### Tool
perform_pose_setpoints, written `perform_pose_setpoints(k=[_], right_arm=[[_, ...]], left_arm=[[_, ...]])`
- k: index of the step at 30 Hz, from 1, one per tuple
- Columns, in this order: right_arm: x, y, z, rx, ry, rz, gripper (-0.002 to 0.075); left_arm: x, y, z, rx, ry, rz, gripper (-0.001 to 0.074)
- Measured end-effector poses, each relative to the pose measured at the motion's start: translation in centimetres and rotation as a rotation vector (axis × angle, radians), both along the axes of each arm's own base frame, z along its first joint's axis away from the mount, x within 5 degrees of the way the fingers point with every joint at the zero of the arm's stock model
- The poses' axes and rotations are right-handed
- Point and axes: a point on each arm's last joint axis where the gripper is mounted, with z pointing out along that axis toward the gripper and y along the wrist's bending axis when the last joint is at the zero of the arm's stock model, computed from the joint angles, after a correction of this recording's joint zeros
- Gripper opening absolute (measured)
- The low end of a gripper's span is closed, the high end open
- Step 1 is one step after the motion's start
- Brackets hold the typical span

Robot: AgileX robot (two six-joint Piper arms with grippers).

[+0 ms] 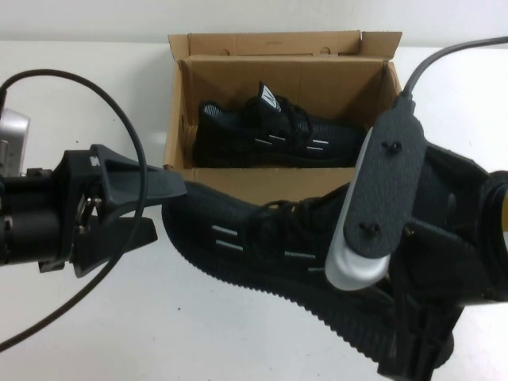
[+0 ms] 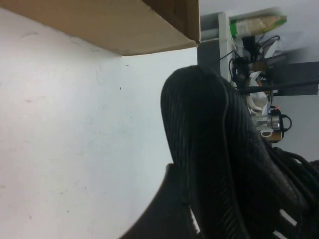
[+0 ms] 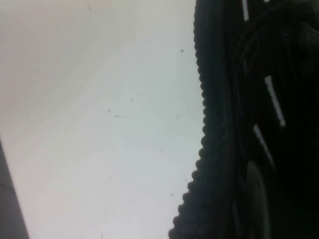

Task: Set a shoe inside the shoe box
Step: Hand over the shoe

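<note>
A black knit shoe (image 1: 262, 238) with white dashes is held raised in front of the shoe box (image 1: 178, 119), toe to the left and heel to the right. My left gripper (image 1: 168, 210) straddles the toe, one finger (image 2: 164, 209) against the ridged sole (image 2: 199, 149), its jaws open. My right gripper (image 1: 417, 349) is at the heel, mostly hidden under its wrist; the right wrist view shows the sole's ridged edge beside the white table. A second, look-alike shoe (image 1: 274, 131) lies inside the open brown box.
The box's flap lid (image 1: 278, 44) stands open at the back. White table (image 1: 159, 317) spreads in front and to the left. Cables (image 1: 119, 119) loop over the left arm and behind the right arm.
</note>
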Motion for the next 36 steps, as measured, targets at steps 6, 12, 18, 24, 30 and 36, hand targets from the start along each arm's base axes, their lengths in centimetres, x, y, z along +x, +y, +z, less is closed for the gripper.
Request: perform_pose_setpoints(k=[6, 12, 18, 24, 30, 36], right_arm=[[0.1, 0.2, 0.2, 0.017, -0.029, 0.026, -0.0008], [-0.1, 0.5, 0.4, 0.049, -0.038, 0.059, -0.0008], [-0.2, 0.9, 0.6, 0.083, -0.055, 0.100, -0.0008], [-0.3, 0.8, 0.6, 0.070, -0.056, 0.117, -0.0008], [-0.4, 0.8, 0.5, 0.067, -0.047, 0.123, -0.0008], [-0.5, 0.9, 0.5, 0.088, -0.013, 0.109, 0.0023]], left_arm=[[0.2, 0.1, 0.0, 0.000, 0.003, 0.024, 0.0608], [0.3, 0.2, -0.1, 0.000, 0.008, 0.043, 0.0608], [1.0, -0.1, -1.1, -0.013, 0.081, 0.004, 0.0591], [1.3, -0.2, -1.4, -0.015, 0.074, -0.016, 0.0288], [1.4, -0.3, -1.1, -0.022, -0.021, -0.036, 0.0121], [1.6, -0.4, -0.9, -0.027, -0.067, -0.044, 0.0121]])
